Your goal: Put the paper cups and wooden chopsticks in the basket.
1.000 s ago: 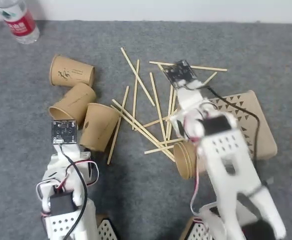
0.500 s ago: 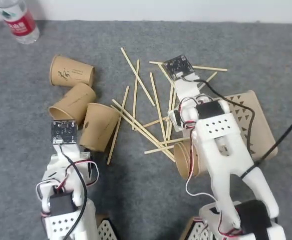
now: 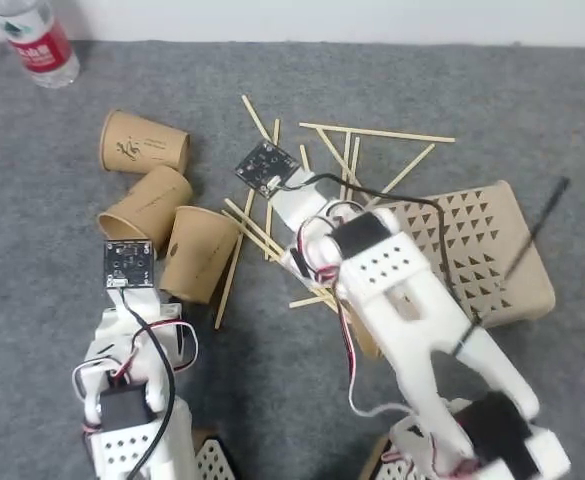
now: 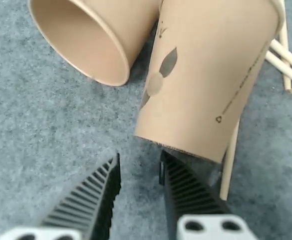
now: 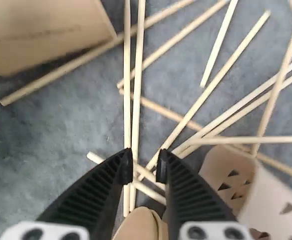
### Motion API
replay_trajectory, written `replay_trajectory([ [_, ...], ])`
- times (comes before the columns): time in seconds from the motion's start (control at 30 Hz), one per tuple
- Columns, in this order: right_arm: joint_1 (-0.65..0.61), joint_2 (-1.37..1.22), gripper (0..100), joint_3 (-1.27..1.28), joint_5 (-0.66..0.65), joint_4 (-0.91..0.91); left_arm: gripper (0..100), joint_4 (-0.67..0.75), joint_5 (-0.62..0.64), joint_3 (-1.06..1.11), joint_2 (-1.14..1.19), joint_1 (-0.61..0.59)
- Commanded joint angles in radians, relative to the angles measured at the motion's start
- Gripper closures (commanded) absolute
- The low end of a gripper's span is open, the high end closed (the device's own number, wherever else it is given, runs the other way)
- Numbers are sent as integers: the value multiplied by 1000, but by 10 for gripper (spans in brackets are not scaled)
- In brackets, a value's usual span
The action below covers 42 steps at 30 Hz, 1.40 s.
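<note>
Toward the left side of the table (image 3: 52,340), three paper cups are noted lying on their sides: a far cup (image 3: 142,142), a middle cup (image 3: 147,205) and a near cup (image 3: 200,253), the last two touching. A fourth cup (image 5: 137,225) is mostly hidden under the right arm, just beside the basket (image 3: 492,250). The basket is seen at the right side, perforated wall upward. Wooden chopsticks (image 3: 377,132) are scattered and crossed mid-table, between the cups and the basket.

The left gripper (image 4: 138,161) is held just short of the near cup's base, its fingers slightly parted, with nothing between them. The right gripper (image 5: 143,155) is poised over two parallel chopsticks, its fingers narrowly apart; no grip can be made out. A water bottle (image 3: 34,40) is recorded at the far left corner.
</note>
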State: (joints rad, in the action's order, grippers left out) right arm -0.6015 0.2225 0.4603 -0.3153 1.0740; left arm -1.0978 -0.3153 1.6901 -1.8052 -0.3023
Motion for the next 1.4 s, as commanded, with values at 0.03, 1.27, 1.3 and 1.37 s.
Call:
replay_trajectory([
  [0.03,82,-73,887,-54,-15,2,866,18,11,-7,-14,2],
  [1.27,730,131,884,-160,-347,143,866,18,11,-7,-12,3],
  [1.3,722,142,875,-163,-347,150,866,18,11,-7,-12,3],
  [1.37,691,165,816,-160,-347,153,866,18,11,-7,-12,3],
])
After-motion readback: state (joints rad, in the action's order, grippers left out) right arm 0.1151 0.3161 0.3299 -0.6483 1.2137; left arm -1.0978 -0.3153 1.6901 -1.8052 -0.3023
